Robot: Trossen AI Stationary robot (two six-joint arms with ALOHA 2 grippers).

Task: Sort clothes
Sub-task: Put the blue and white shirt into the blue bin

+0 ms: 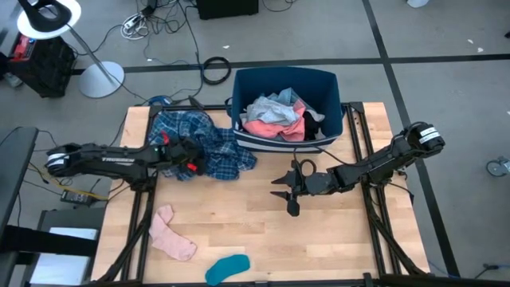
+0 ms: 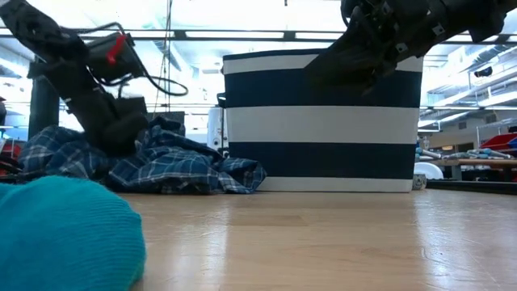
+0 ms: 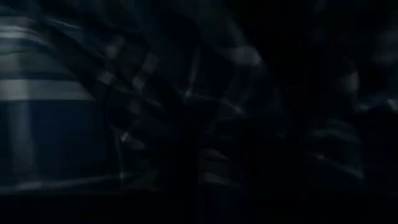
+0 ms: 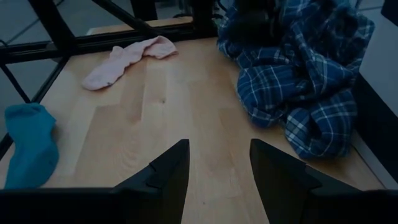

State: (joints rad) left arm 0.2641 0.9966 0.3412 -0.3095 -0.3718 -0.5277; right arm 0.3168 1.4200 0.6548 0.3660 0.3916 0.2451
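Your worktop point(image 1: 319, 231) is a pale wooden surface, and at its far edge stands the striped bin point(image 1: 327, 88), dark blue with a white band, holding a heap of clothes point(image 1: 275, 115) in pink, grey, white and black that reaches about to the rim. Just beside the bin, on the left arm's side, you have the blue plaid shirt point(image 1: 203, 143) lying crumpled on the wood, its near edge touching the bin's base in the low view. Your left gripper point(image 1: 190, 155) is pressed down into that shirt; its wrist view shows only dark plaid cloth close up, so you cannot tell whether its fingers are apart or closed on the fabric. Your right gripper point(image 1: 288, 194) hangs well above bare wood in front of the bin, near the middle of the worktop, with its two fingers point(image 4: 171, 171) spread apart and nothing between them; it points toward the shirt and is clear of it. Nearer the front edge on the left side you see the pink sock point(image 1: 171, 233) lying flat and slightly bent, well apart from the shirt. Closer still to the front edge, between the pink sock and the worktop's middle, lies the teal sock point(image 1: 227, 268), which fills the near corner of the low view.
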